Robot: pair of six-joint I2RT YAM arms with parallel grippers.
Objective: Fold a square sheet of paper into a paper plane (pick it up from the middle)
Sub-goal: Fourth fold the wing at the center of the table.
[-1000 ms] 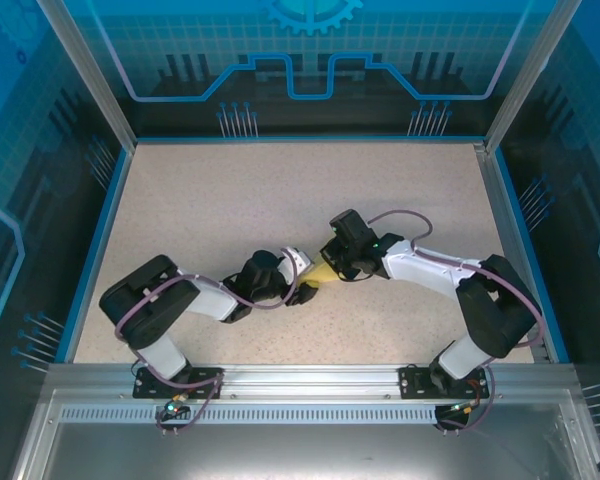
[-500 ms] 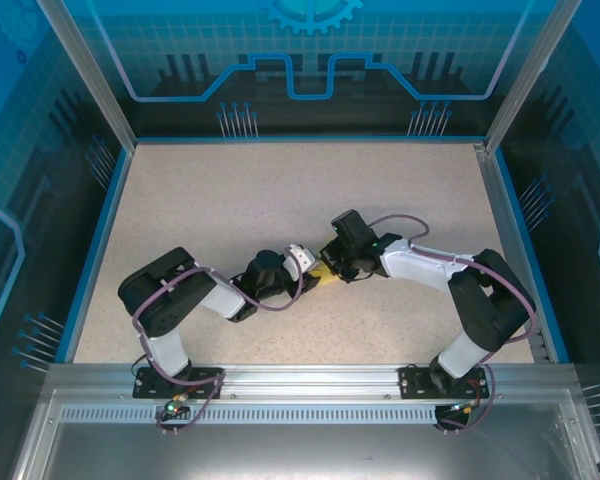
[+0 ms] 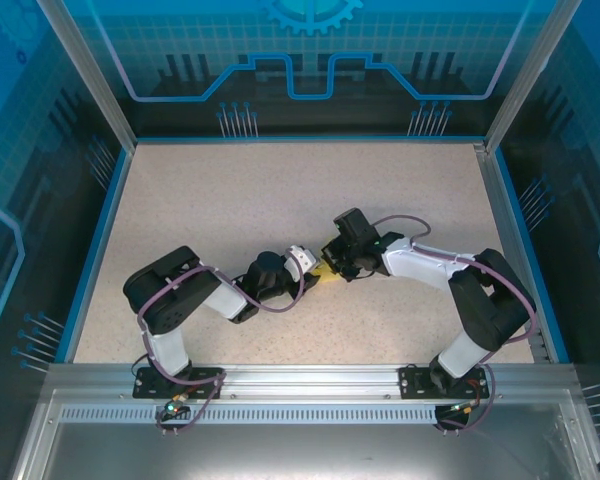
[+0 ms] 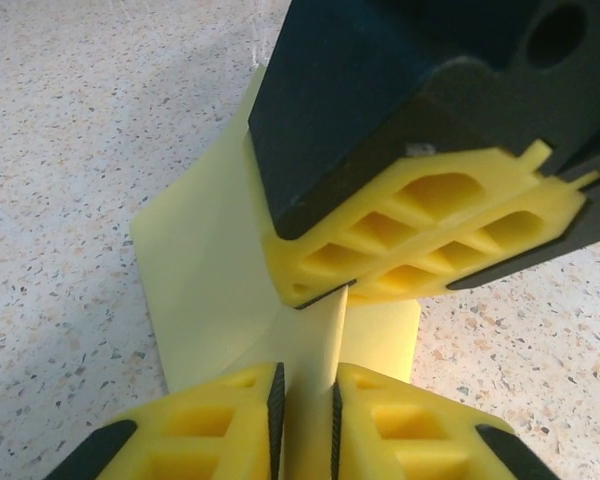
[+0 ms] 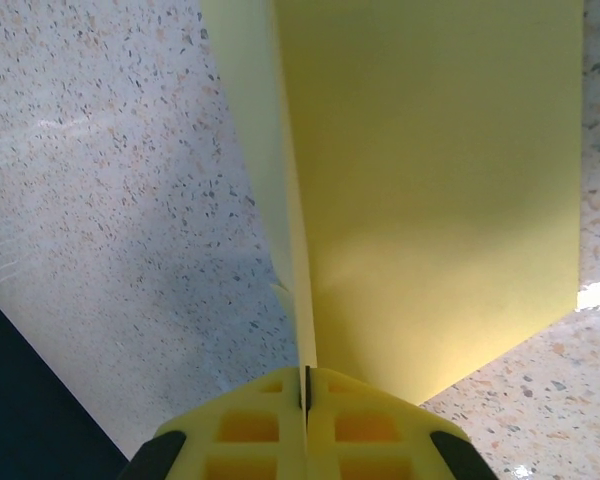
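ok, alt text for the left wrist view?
A pale-yellow sheet of paper lies creased on a speckled table, its raised middle fold clamped by the right gripper, a black block with yellow fingers. The yellow fingers of the left gripper sit at the bottom edge, close on either side of the same fold.

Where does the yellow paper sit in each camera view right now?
Top external: the yellow paper is a small patch just below picture centre.
Left wrist: the paper is centre-left, its raised fold between the fingers of the left gripper at the bottom.
Right wrist: the paper is upper right, narrowing down into the right gripper.
Shared landmark: the right gripper, shut on the fold.
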